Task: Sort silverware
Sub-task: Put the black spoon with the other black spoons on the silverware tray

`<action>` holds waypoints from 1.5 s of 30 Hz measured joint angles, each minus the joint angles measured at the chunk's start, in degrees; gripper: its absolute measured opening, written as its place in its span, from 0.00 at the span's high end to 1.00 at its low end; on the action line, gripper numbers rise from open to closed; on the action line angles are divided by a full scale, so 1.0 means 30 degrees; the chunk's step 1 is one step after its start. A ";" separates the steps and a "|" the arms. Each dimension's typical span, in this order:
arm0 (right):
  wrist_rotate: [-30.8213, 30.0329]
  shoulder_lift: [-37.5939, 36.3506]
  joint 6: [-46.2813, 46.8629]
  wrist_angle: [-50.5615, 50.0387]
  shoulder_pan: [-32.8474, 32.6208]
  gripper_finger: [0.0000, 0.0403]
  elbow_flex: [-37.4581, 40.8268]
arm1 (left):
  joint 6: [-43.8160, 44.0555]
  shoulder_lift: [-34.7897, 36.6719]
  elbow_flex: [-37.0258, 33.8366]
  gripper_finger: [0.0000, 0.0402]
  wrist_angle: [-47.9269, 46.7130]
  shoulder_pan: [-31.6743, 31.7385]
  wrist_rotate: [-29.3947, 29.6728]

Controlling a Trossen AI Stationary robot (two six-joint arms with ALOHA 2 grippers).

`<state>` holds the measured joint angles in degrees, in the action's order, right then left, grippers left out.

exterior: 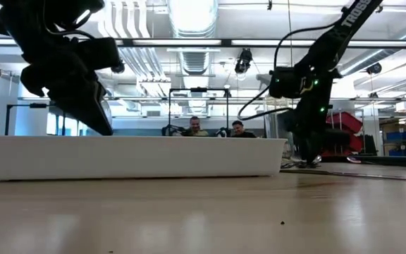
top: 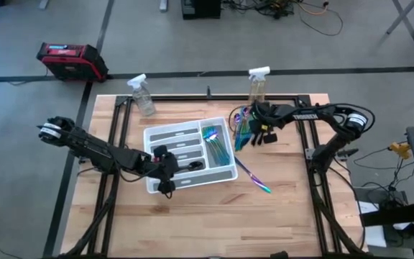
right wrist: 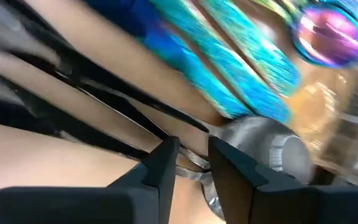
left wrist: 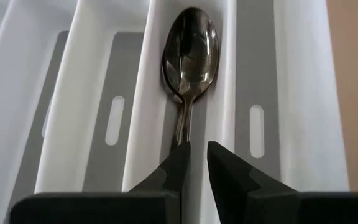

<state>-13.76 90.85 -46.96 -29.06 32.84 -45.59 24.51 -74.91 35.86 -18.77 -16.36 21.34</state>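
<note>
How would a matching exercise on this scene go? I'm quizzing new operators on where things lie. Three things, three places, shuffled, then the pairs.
Things:
1. dark spoon
2. loose iridescent utensil
3. red case

Places:
a. on the floor beyond the table's far left corner
b. lying in a compartment of the white tray
c. on bare wood just right of the tray

Pairs: 1-b, 2-c, 3-a
</note>
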 joint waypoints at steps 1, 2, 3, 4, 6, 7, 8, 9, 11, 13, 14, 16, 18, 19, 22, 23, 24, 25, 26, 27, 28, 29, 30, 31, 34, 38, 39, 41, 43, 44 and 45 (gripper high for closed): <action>0.0132 -0.0161 0.0509 -0.0412 -0.0425 0.81 0.0013 | 0.0000 0.0012 0.0000 0.90 0.0051 -0.0014 0.0126; 0.0245 -0.0273 0.1074 -0.0807 -0.0938 0.82 0.0025 | 0.0001 0.0012 0.0000 0.90 0.0034 -0.0036 0.0151; 0.0300 -0.0345 0.1714 -0.1189 -0.1473 0.82 0.0032 | 0.0007 0.0004 0.0000 0.90 0.0008 -0.0036 0.0146; 0.0409 -0.0393 0.2332 -0.1562 -0.2036 0.83 0.0032 | 0.0007 0.0004 0.0000 0.90 0.0043 -0.0036 0.0154; 0.0955 -0.0472 0.3620 -0.2166 -0.3269 0.83 0.0032 | -0.0015 0.0004 0.0000 0.90 0.0177 -0.0036 0.0227; 0.1267 -0.0489 0.4340 -0.2357 -0.3918 0.83 0.0028 | -0.0015 0.0004 0.0000 0.90 0.0185 -0.0036 0.0219; 0.1577 -0.0496 0.5005 -0.2457 -0.4565 0.83 0.0022 | -0.0007 0.0004 0.0000 0.90 0.0172 -0.0036 0.0219; 0.1765 -0.0514 0.5519 -0.2490 -0.5192 0.83 0.0008 | -0.0007 0.0004 0.0000 0.90 0.0220 -0.0036 0.0223; 0.2035 -0.0679 0.6090 -0.2729 -0.6308 0.81 -0.0035 | -0.0088 0.0004 0.0000 0.90 0.0328 -0.0036 0.0222; 0.2255 -0.0923 0.6550 -0.3486 -0.7096 0.79 -0.0200 | -0.0353 0.0019 0.0000 0.90 0.0384 -0.0036 0.0226; 0.2287 -0.1102 0.6834 -0.3909 -0.7324 0.78 -0.0341 | -0.0429 0.0026 0.0000 0.90 0.0487 -0.0036 0.0226; 0.2161 -0.1430 0.6999 -0.4529 -0.7496 0.75 -0.0784 | -0.0501 0.0055 0.0000 0.90 0.0610 -0.0036 0.0227; 0.1953 -0.1695 0.6684 -0.5309 -0.7490 0.73 -0.0982 | -0.0545 0.0055 0.0000 0.90 0.0655 -0.0036 0.0227; 0.1768 -0.1753 0.6378 -0.5624 -0.7490 0.71 -0.0980 | -0.0595 0.0055 0.0003 0.90 0.0808 -0.0036 0.0239; 0.1553 -0.1795 0.5053 -0.6421 -0.7493 0.68 -0.0980 | -0.0603 0.0055 0.0022 0.90 0.1023 -0.0036 0.0256; 0.1538 -0.1800 0.4717 -0.6648 -0.7499 0.68 -0.0973 | -0.0568 0.0055 0.0022 0.90 0.1108 -0.0036 0.0263; 0.1532 -0.1799 0.4560 -0.6793 -0.7553 0.67 -0.0966 | -0.0535 0.0055 0.0022 0.90 0.1149 -0.0036 0.0256; 0.1508 -0.1748 0.4343 -0.6849 -0.7639 0.67 -0.0966 | -0.0510 0.0055 0.0022 0.90 0.1152 -0.0036 0.0256; 0.1508 -0.1742 0.4142 -0.6841 -0.7784 0.67 -0.0966 | -0.0483 0.0055 0.0022 0.90 0.1152 -0.0036 0.0256; 0.1508 -0.1728 0.3809 -0.6840 -0.8003 0.66 -0.0966 | -0.0481 0.0055 0.0022 0.90 0.1152 -0.0036 0.0256; 0.1539 -0.1727 0.3487 -0.6849 -0.8245 0.67 -0.0966 | -0.0491 0.0055 0.0022 0.90 0.1152 -0.0036 0.0256; 0.1595 -0.1727 0.3073 -0.6842 -0.8514 0.67 -0.0966 | -0.0495 0.0055 0.0022 0.90 0.1152 -0.0036 0.0263; 0.1598 -0.1727 0.2657 -0.6831 -0.8841 0.68 -0.0951 | -0.0495 0.0055 0.0022 0.90 0.1152 -0.0036 0.0263; 0.1609 -0.1727 0.2335 -0.6805 -0.9199 0.68 -0.0902 | -0.0495 0.0055 0.0022 0.90 0.1152 -0.0036 0.0262; 0.1660 -0.1727 0.1838 -0.6821 -1.0227 0.70 -0.0654 | -0.0495 0.0055 0.0022 0.90 0.1171 -0.0036 0.0263; 0.1677 -0.1727 0.1786 -0.6721 -1.1144 0.73 -0.0155 | -0.0652 0.0055 0.0022 0.90 0.1332 -0.0036 0.0266; 0.1656 -0.1727 0.1709 -0.6543 -1.1215 0.73 0.0020 | -0.0710 0.0055 0.0022 0.90 0.1415 -0.0036 0.0273; 0.1602 -0.1727 0.1259 -0.5936 -1.1242 0.74 0.0408 | -0.1044 0.0055 0.0022 0.90 0.1693 -0.0036 0.0483; 0.1572 -0.1727 0.0677 -0.5271 -1.1235 0.75 0.0730 | -0.1230 0.0055 0.0029 0.90 0.1952 -0.0036 0.0598; 0.1513 -0.1727 0.0332 -0.5027 -1.1242 0.75 0.0827 | -0.1277 0.0055 0.0029 0.90 0.2012 -0.0036 0.0598; 0.1349 -0.1727 0.0129 -0.4998 -1.1242 0.75 0.0834 | -0.1286 0.0055 0.0029 0.90 0.2063 -0.0036 0.0594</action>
<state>-9.71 85.67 -46.57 -44.05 -0.89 -43.09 20.66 -74.74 35.94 -12.58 -16.47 23.12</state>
